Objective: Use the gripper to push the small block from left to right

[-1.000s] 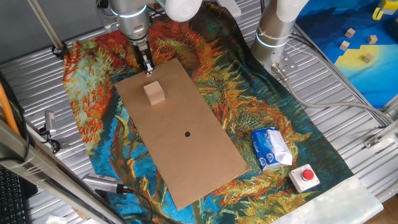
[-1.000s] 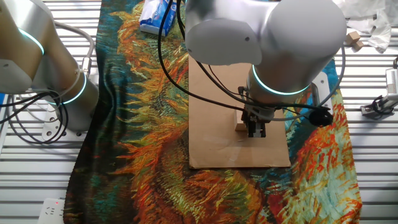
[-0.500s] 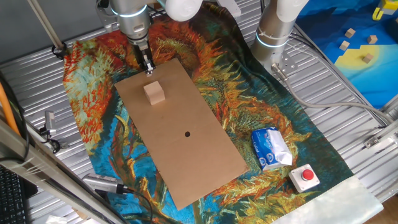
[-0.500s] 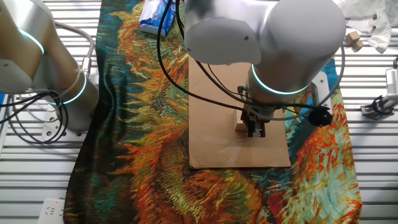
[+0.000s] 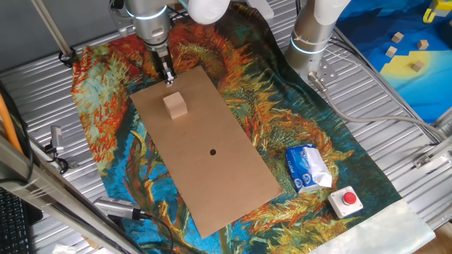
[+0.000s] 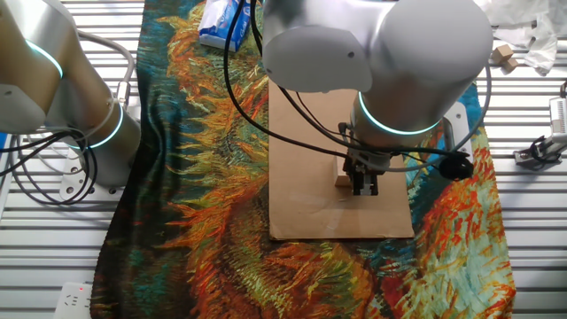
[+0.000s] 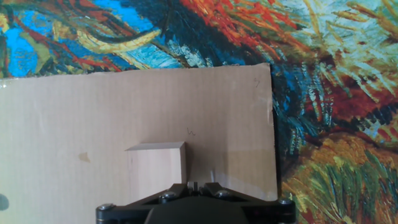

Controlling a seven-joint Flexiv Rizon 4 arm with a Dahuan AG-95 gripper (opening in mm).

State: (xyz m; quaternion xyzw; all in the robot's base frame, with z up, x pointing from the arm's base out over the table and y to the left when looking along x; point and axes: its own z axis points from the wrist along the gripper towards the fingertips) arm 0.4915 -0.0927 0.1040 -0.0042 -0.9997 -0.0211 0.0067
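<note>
Nothing shifted over last second: narrow black gripper [image 5: 169, 80], fingers pressed together, stayed just behind small tan wooden cube [image 5: 175, 105] on brown cardboard board [image 5: 212, 176]. I judged push not begun.

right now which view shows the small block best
One fixed view: the small block sits whole and unobstructed on the brown board, just ahead of the gripper. The hand view shows it close but partly cut off by the fingers. In the other fixed view the arm hides nearly all of it.
</note>
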